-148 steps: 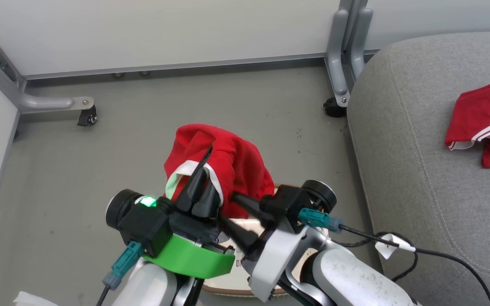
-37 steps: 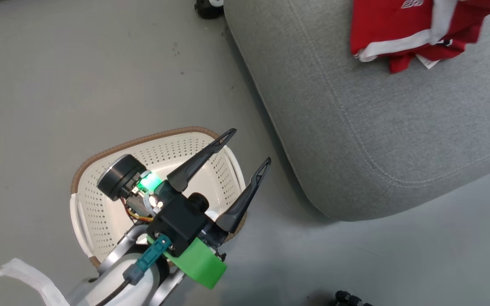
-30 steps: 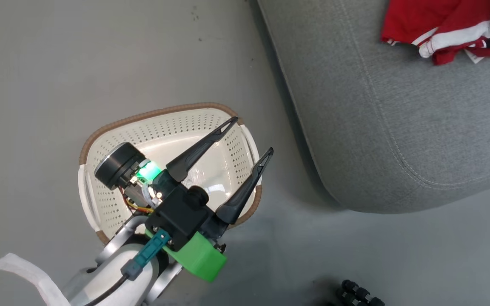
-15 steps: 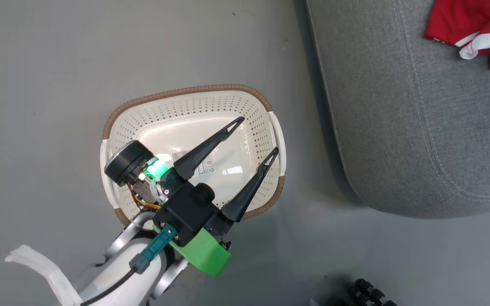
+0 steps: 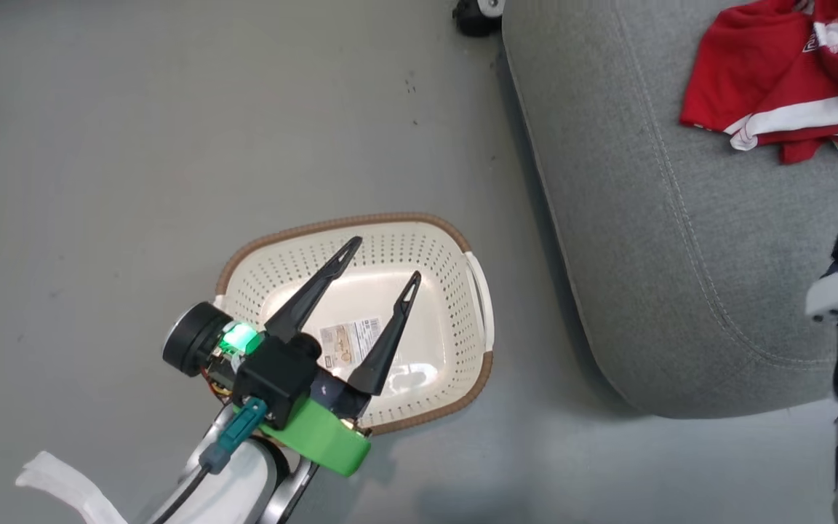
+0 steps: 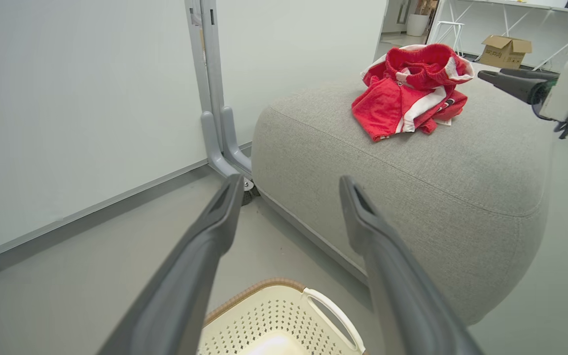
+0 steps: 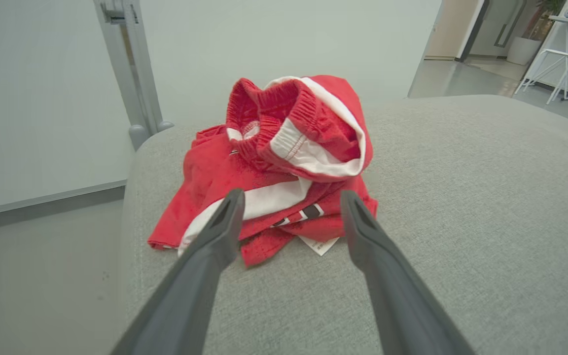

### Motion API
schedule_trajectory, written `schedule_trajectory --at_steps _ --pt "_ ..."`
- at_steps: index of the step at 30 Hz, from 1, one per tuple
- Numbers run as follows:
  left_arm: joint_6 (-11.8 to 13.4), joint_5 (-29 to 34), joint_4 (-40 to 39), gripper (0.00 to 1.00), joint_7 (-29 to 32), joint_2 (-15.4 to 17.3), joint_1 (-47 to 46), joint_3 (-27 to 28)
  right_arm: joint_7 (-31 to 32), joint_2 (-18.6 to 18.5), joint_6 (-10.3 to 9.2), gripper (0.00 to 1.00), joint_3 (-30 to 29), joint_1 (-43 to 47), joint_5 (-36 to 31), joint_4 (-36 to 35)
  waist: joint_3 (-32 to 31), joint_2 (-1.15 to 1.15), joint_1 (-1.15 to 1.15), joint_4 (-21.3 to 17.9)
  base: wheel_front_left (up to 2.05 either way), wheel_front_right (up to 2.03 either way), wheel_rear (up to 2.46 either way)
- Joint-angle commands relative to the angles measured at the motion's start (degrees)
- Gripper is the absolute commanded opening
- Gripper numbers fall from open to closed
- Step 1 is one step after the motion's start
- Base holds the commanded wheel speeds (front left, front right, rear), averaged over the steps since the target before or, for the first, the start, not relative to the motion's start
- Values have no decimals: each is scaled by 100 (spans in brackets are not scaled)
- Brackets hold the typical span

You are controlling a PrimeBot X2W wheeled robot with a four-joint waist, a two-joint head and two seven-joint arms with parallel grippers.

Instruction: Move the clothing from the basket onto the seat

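The red clothing (image 5: pixel 775 94) with white stripes lies in a heap on the grey seat (image 5: pixel 652 276), near its far side. The cream basket (image 5: pixel 332 222) stands on the floor left of the seat, and inside it I see only its sticker (image 5: pixel 350 342). My left gripper (image 5: pixel 384 259) hangs open above the basket, with nothing between its fingers. My right gripper (image 7: pixel 289 197) is open just short of the clothing (image 7: pixel 284 162), low over the seat (image 7: pixel 461 197). In the left wrist view the clothing (image 6: pixel 407 93) sits on the seat (image 6: pixel 437 167), with the right gripper (image 6: pixel 506 79) beside it.
A white partition wall with a grey metal post (image 6: pixel 210 88) and a black caster (image 5: pixel 473 11) stands behind the seat. The grey floor (image 5: pixel 135 182) spreads left of the basket. A cardboard box (image 6: pixel 506 49) and white table legs are far off.
The head camera has shifted. Earlier only the left gripper held a red garment above the basket; now it lies on the seat. The right gripper has come in at the right edge.
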Motion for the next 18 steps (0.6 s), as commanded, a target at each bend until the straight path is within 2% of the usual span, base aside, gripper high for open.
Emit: schedule_trajectory --at_steps 1,7,13,18 --pt "98 -62 72 100 -85 -54 142 83 -9 163 -5 100 77 251 -67 -293 -531 0 0 198 0 0 0" --pt "513 -198 315 100 -298 -151 353 450 219 540 -5 100 618 1112 -82 -1562 -862 0 0 451 0 0 0" --pt "876 -270 483 100 -421 -196 507 978 460 621 -5 100 1129 1748 42 -2570 -1026 0 0 778 0 0 0" --pt "1068 -282 461 100 -446 -244 669 1506 591 627 -5 100 1440 2154 399 -3071 -1104 0 0 1021 0 0 0"
